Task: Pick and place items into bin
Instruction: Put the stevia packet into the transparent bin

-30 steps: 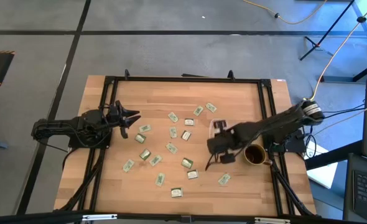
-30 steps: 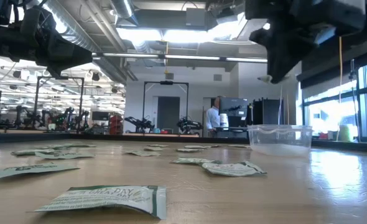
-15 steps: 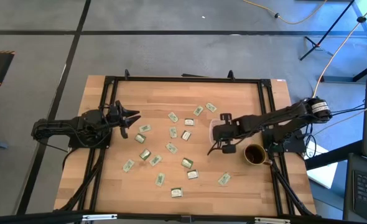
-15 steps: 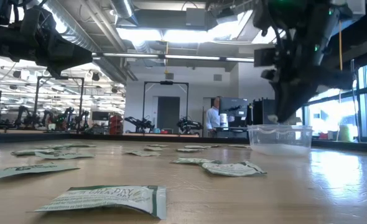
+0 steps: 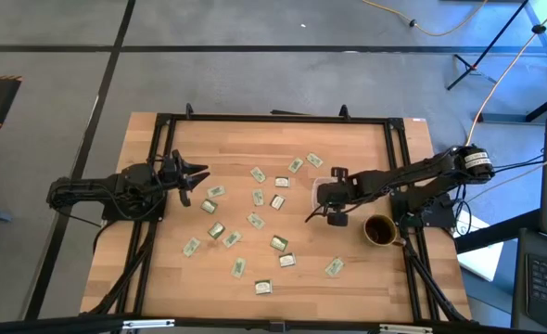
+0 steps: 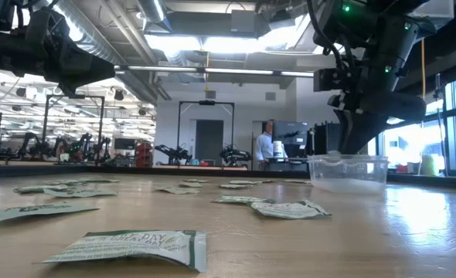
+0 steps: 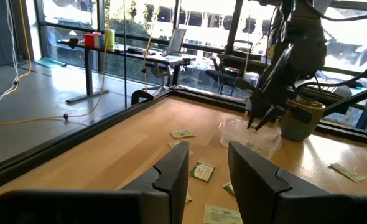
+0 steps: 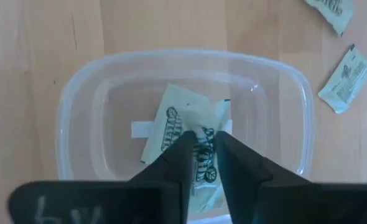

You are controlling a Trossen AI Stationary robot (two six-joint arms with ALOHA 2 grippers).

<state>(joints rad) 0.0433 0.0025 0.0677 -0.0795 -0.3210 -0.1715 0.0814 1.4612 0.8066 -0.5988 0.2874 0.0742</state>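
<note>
Several pale green and white packets [image 5: 257, 197] lie flat and scattered on the wooden table. The clear bin [image 8: 71, 99] stands right of centre. My right gripper [image 8: 204, 152] points steeply down into its mouth, its tips near the rim [image 6: 345, 150]. It is opening over a packet [image 8: 183, 118], and a white strip shows under that packet on the bin's floor. At the table's left edge my left gripper [image 5: 202, 176] waits level and open, holding nothing. My right gripper is letting go of the packet, which shows in the narrow gap between the two fingers. The fingers come from above, slanting down. The packet reaches out over the bin's floor; whether it rests there I cannot tell.
A dark brown mug [image 5: 379, 229] stands on the near side of the bin, close to my right arm. A black frame [image 5: 273, 119] runs round the table. Loose packets lie on the left of the bin and along the near side [image 5: 263, 288].
My right gripper has gone from beside the mug toward the table's far edge and down, and now stands over the bin's mouth. For the last half second it has hardly moved.
</note>
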